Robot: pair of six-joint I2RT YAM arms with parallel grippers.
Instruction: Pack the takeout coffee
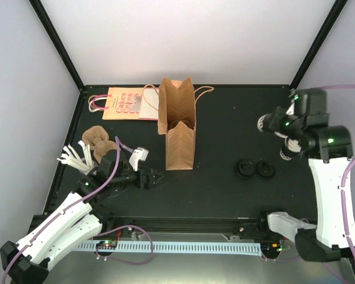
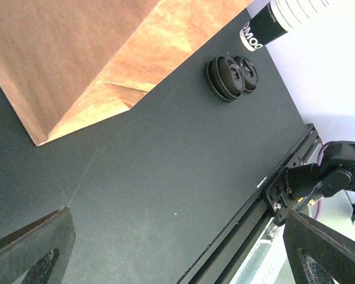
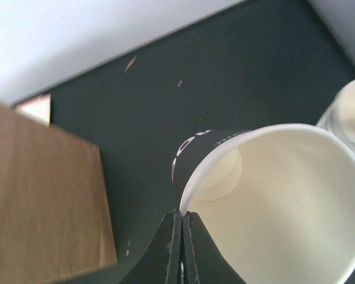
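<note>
Seen from above, the right hand (image 1: 275,123) hangs over the far right of the desk (image 1: 225,136), well apart from the brown paper bag (image 1: 178,127). Only its own wrist camera shows its fingers pinched shut on the rim of the takeout coffee cup (image 3: 272,201), which is lidless and tipped so its cream inside faces the lens, with a stack of cups (image 3: 352,112) just beside it. The left hand (image 1: 152,177) sits low near the bag's near end; its wrist view shows its fingers (image 2: 35,248) spread wide with nothing between them, and two black lids (image 2: 231,76) touching each other on the desk beyond.
</note>
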